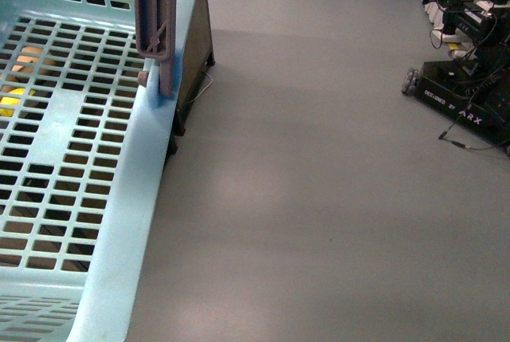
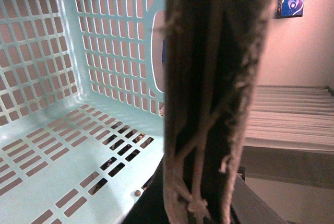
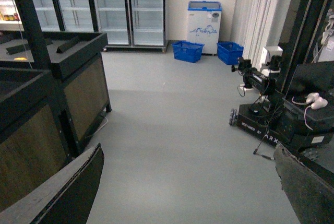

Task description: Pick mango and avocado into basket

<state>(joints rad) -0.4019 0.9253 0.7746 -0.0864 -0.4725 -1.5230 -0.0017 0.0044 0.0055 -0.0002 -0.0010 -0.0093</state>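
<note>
Main risk: neither the mango nor the avocado is identifiable right now. I only see yellow-orange patches (image 1: 28,61) through the basket (image 1: 119,222) lattice in the front view, so something lies beyond or below it, but I can't tell which fruit. A blind reach could grab an orange or a pear. The basket floor seen from the left wrist has no fruit on it. The basket wall fills the front camera's left side, so any pick there depends on the wrist views. Left pincer: the brown handle (image 2: 219,98) with its crossed ribs (image 2: 180,182) sits right against its camera. I can't make out the fingers, so I can't tell whether it is clamped on. If the grip is only partial, the basket may swing or slip once loaded. Right pincer (image 3: 188,151): jaws spread wide, nothing between them, over bare grey floor. The dark display stand (image 3: 78,93) is ahead of it on the basket side, and its edge is a collision hazard. Another ARX robot (image 1: 466,99) with trailing cable is ahead on the far side. Blue crates (image 3: 188,50) are well beyond and not in the way.
</note>
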